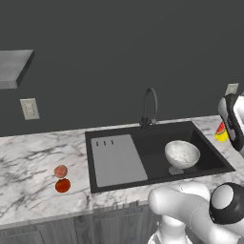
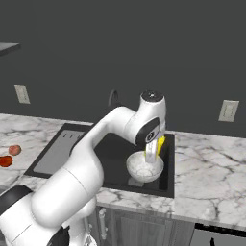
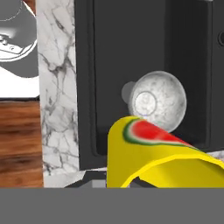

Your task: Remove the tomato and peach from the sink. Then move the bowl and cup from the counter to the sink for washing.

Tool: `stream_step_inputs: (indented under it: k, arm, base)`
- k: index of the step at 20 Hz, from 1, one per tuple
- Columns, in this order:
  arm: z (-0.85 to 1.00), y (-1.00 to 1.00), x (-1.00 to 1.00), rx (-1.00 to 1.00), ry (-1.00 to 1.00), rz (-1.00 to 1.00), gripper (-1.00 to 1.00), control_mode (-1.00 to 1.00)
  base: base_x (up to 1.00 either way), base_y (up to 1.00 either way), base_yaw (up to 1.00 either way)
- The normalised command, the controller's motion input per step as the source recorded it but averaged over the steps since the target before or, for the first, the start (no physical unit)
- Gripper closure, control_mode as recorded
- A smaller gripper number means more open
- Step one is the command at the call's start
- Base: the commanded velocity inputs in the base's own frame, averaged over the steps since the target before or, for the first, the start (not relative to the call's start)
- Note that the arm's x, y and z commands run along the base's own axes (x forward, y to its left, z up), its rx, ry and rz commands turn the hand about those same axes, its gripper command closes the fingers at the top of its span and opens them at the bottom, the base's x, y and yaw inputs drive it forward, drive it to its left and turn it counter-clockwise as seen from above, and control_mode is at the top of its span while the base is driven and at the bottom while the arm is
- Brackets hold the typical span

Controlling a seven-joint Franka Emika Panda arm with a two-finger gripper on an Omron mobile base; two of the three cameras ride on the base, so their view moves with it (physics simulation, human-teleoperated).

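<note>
Cup (image 3: 148, 157) clamped in closed gripper (image 2: 153, 153) above bowl (image 1: 182, 154) (in sink (image 1: 209, 147)); faucet (image 1: 149, 107) behind.

A dark grey wall (image 1: 119, 57) carries pale outlets (image 1: 29, 108), a grey range hood (image 1: 14, 66) juts at upper left, grey cabinets (image 2: 139, 226) sit below, and brown wood floor (image 3: 19, 140) shows.

arm (image 2: 91, 158): white rounded shells | joints: dark | cap: grey disc
</note>
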Motion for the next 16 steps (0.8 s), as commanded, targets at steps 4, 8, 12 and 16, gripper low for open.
stream_step_inputs:
  k: [4, 8, 12, 16]
  arm:
    - [-0.03, 0.27, 0.14, 0.17, 0.00, 0.15, 1.00, -1.00]
    - [-0.06, 0.26, 0.12, 0.17, 0.00, 0.14, 1.00, -1.00]
    - [-0.12, 0.29, 0.11, 0.15, 0.00, 0.11, 1.00, -1.00]
    - [-0.13, 0.22, 0.10, 0.08, 0.00, 0.08, 1.00, -1.00]
  base:
    - [0.00, 0.00, 0.00]
    - [0.00, 0.00, 0.00]
    - [0.00, 0.00, 0.00]
    - [0.00, 0.00, 0.00]
